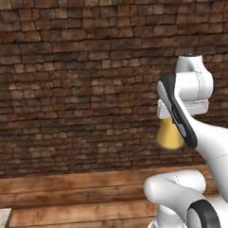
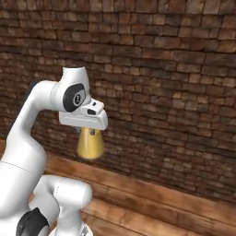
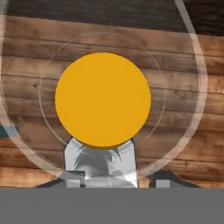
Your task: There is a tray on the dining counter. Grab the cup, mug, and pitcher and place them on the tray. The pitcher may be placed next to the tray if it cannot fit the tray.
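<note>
Item: pitcher (image 2: 90,144), pinched in my end effector (image 2: 91,132), carried above wooden floor (image 2: 152,203); I judge tray placement pending.

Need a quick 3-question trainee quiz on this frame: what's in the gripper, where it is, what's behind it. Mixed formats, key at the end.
1. True or false: the gripper is shut on the pitcher.
2. Multiple choice: the yellow-gold pitcher is A) standing on the wooden floor, B) hanging in the air under the hand, C) lying on a tray.
3. Fill in: the wall behind the arm is made of dark ____.

Key
1. True: the pitcher hangs from the hand, with its neck between the fingers.
2. B
3. Brick: the brick wall spans the background.
</note>
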